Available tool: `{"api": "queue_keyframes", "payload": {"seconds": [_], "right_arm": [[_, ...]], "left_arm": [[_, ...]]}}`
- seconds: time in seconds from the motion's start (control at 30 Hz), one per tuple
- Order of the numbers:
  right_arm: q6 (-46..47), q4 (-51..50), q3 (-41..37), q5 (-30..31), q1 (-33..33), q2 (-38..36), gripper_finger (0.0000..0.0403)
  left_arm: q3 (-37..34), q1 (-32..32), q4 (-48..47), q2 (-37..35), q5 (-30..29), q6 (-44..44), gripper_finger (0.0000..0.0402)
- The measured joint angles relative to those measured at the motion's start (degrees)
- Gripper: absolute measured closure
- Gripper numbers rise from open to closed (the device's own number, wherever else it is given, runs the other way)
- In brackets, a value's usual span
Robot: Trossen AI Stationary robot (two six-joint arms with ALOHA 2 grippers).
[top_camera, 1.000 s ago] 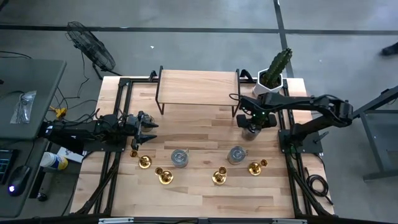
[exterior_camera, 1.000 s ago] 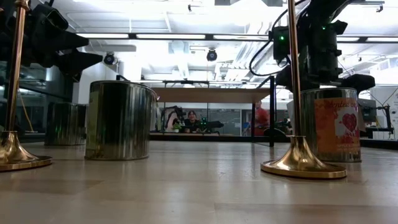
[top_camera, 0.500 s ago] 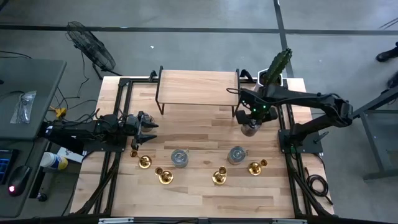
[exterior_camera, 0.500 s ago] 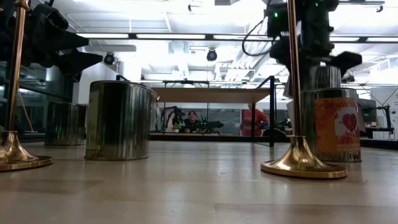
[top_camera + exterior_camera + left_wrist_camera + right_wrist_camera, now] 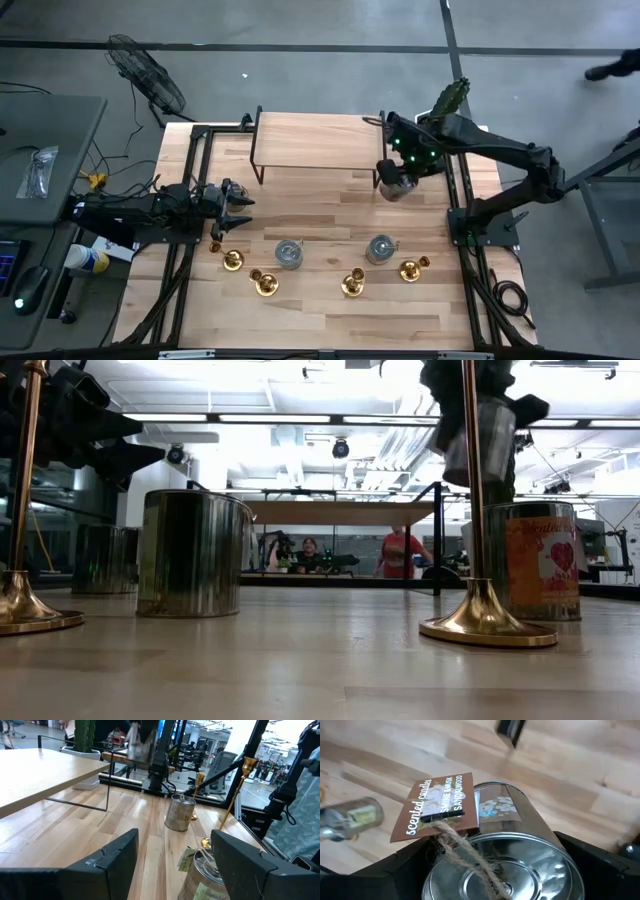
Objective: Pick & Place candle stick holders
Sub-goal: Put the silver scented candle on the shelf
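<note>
- Pale wooden table [image 5: 320, 310] under the overhead camera, with a low wooden shelf [image 5: 318, 133] at its far edge, a potted cactus [image 5: 443, 110] at the far right corner and a floor fan [image 5: 146, 75] off the far left corner
- Right gripper [image 5: 398, 186] is raised above the table just in front of the shelf's right end, its arm stretched in from the right side with the elbow bent; its jaws stand wide around a silver tin can [image 5: 505, 855], which the right wrist view shows lying between the fingers with a twine-tied "scented candles" tag [image 5: 437, 805] on its lid
- In the low view that can hangs tilted and clear of the tabletop
- Left gripper [image 5: 238, 205] hovers at the left side of the table, arm reaching in level from the left edge, fingers [image 5: 100, 865] partly apart and holding nothing
- Four candle stick holders [image 5: 265, 284] stand upright in a loose row along the near half of the table: two on the left, two on the right, all apart from both grippers
- Two more tin cans [image 5: 289, 253] stand just behind that row, one near each pair
- Beyond the table, the low view shows people [image 5: 400, 552] in the room behind
</note>
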Motion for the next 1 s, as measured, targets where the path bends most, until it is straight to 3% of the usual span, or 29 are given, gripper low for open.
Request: {"api": "queue_keyframes", "payload": {"seconds": [0.7, 1.0], "right_arm": [[-13.0, -2.0, 32.2, 4.2, -7.8, 19.6, 0.0048], [-14.8, -2.7, 41.3, 4.2, -12.7, 28.2, 0.0048]], "left_arm": [[0.0, 0.0, 0.0, 0.0, 0.0, 0.0, 0.0158], [0.0, 0.0, 0.0, 0.0, 0.0, 0.0, 0.0158]]}}
